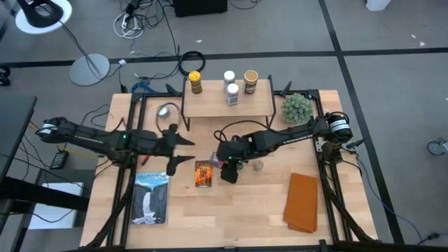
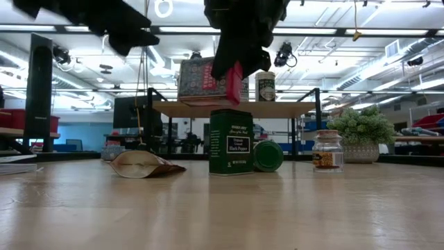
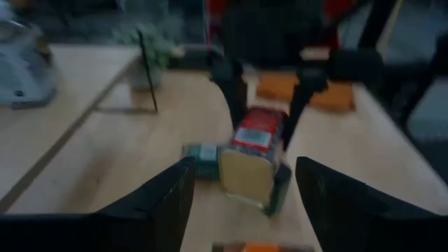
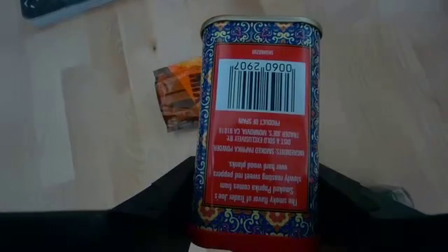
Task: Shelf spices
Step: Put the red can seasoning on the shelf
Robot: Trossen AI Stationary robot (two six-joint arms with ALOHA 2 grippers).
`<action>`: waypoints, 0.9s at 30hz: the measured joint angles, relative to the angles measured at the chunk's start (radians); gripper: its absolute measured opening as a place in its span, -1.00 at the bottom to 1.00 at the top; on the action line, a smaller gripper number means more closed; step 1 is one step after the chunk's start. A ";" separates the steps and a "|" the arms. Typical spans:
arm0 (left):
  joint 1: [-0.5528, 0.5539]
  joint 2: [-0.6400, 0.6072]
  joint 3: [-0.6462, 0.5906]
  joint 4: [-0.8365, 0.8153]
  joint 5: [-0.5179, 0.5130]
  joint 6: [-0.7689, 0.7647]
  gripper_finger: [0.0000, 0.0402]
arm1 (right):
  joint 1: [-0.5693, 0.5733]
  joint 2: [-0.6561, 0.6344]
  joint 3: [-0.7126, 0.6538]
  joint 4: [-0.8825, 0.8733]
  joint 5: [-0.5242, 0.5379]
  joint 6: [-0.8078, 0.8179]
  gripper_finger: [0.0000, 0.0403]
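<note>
Right gripper clamped on red tin, lifted above table centre, in front of shelf. Tin tilted, long axis lying across the fingers. Left gripper parted, empty, just beside. Four jars on shelf; green tin, green-lidded jar, small jar, orange packet on table.

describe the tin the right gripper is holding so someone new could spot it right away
Start at the wooden shelf on black legs at the table's far edge, then come toward the table's middle, where the right gripper hangs. It holds a red tin off the table. Unlike the green pepper tin standing below, it is red with a blue patterned border and a barcode.
</note>
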 joint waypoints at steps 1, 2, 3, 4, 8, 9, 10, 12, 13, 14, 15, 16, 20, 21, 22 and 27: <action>0.000 0.030 0.052 -0.064 0.009 0.005 0.26 | 0.000 0.000 0.000 0.000 0.000 -0.002 0.05; 0.000 0.065 0.105 -0.121 0.021 0.009 0.26 | 0.000 0.000 0.000 0.001 0.000 -0.007 0.05; 0.000 0.102 0.156 -0.168 0.027 0.015 0.26 | 0.000 0.000 0.000 0.001 0.000 -0.011 0.05; 0.000 0.140 0.207 -0.221 0.033 0.032 0.26 | 0.000 0.000 0.000 0.002 0.000 -0.015 0.05; 0.000 0.299 0.375 -0.378 0.047 0.107 0.26 | 0.004 0.000 0.000 0.004 0.000 -0.027 0.06; 0.000 0.335 0.406 -0.403 0.047 0.123 0.26 | 0.007 0.000 0.000 0.004 0.001 -0.034 0.06; 0.000 0.370 0.437 -0.423 0.047 0.142 0.26 | 0.011 0.000 0.000 0.004 0.002 -0.042 0.06; 0.000 0.432 0.485 -0.436 0.048 0.165 0.26 | 0.021 0.000 0.000 0.004 0.003 -0.048 0.06; 0.000 0.459 0.502 -0.442 0.055 0.170 0.26 | 0.026 0.000 0.000 0.005 0.002 -0.051 0.06; 0.000 0.481 0.514 -0.444 0.063 0.176 0.26 | 0.032 0.000 0.000 0.006 0.003 -0.052 0.06; 0.000 0.502 0.523 -0.443 0.078 0.181 0.26 | 0.038 0.000 0.000 0.008 0.004 -0.054 0.06; 0.000 0.521 0.530 -0.442 0.085 0.183 0.26 | 0.044 0.000 0.000 0.012 0.007 -0.062 0.06; 0.000 0.573 0.535 -0.423 0.158 0.163 0.26 | 0.062 0.000 0.000 0.034 0.026 -0.081 0.07; 0.000 0.583 0.535 -0.415 0.176 0.154 0.26 | 0.065 0.000 0.000 0.033 0.034 -0.087 0.07; 0.000 0.590 0.535 -0.405 0.190 0.137 0.26 | 0.069 0.000 0.000 0.034 0.039 -0.090 0.06; 0.000 0.620 0.535 -0.391 0.184 0.117 0.26 | 0.077 0.000 0.000 0.066 0.055 -0.098 0.08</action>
